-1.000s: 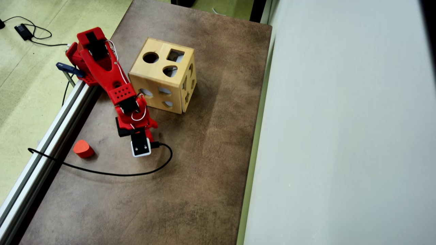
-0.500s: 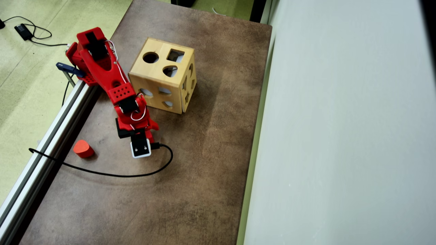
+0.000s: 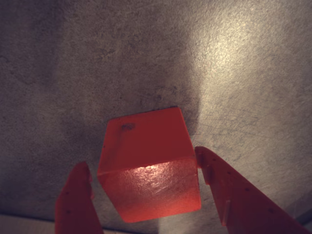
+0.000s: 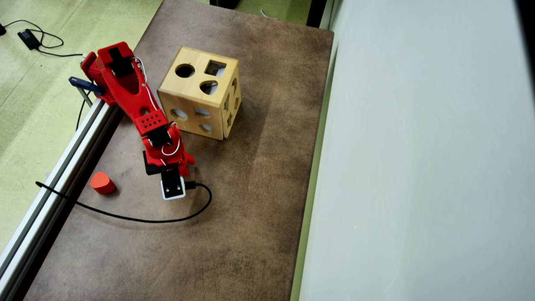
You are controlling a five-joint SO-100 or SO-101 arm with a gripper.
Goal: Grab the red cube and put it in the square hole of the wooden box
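A: What fills most of the overhead view?

B: A brown table (image 4: 259, 175), with the wooden box (image 4: 199, 93) standing on it near the arm's base. The square hole (image 4: 215, 68) is in the box's top face, beside a round hole (image 4: 184, 70).

A: And the arm?

B: The red arm (image 4: 138, 100) reaches down just beside the box's near corner. A black cable (image 4: 138, 216) loops away from its wrist across the table.

A: Where is the red cube?

B: In the wrist view the red cube (image 3: 148, 168) sits between the two fingers of the gripper (image 3: 144, 183). The right finger (image 3: 234, 195) touches its side; the left finger (image 3: 75, 202) is at its other side, but the jaws are not yet closed on it. From overhead the wrist hides it.

A: Anything else?

B: An orange-red rounded block (image 4: 102, 182) lies near the table's rail, well apart from the gripper. No readable writing anywhere.
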